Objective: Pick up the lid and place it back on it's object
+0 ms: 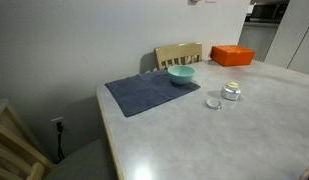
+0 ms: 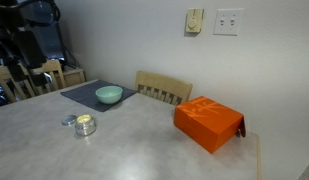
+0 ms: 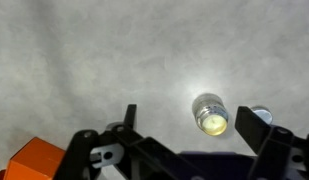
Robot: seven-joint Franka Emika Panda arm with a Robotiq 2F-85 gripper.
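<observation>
A small clear glass jar (image 1: 231,92) with yellowish contents stands open on the grey table. It also shows in an exterior view (image 2: 86,125) and in the wrist view (image 3: 209,115). Its small clear lid (image 1: 213,102) lies flat on the table right beside it, seen in both exterior views (image 2: 69,121). In the wrist view the lid (image 3: 261,112) is partly hidden behind one finger. My gripper (image 3: 193,115) is open and empty, high above the table, with the jar between its fingers in the picture. I cannot make out the gripper in the first exterior view.
A teal bowl (image 1: 181,74) sits on a dark blue mat (image 1: 144,94). An orange box (image 2: 207,123) lies near the table's edge and shows in the wrist view's corner (image 3: 29,160). A wooden chair (image 2: 162,89) stands at the table.
</observation>
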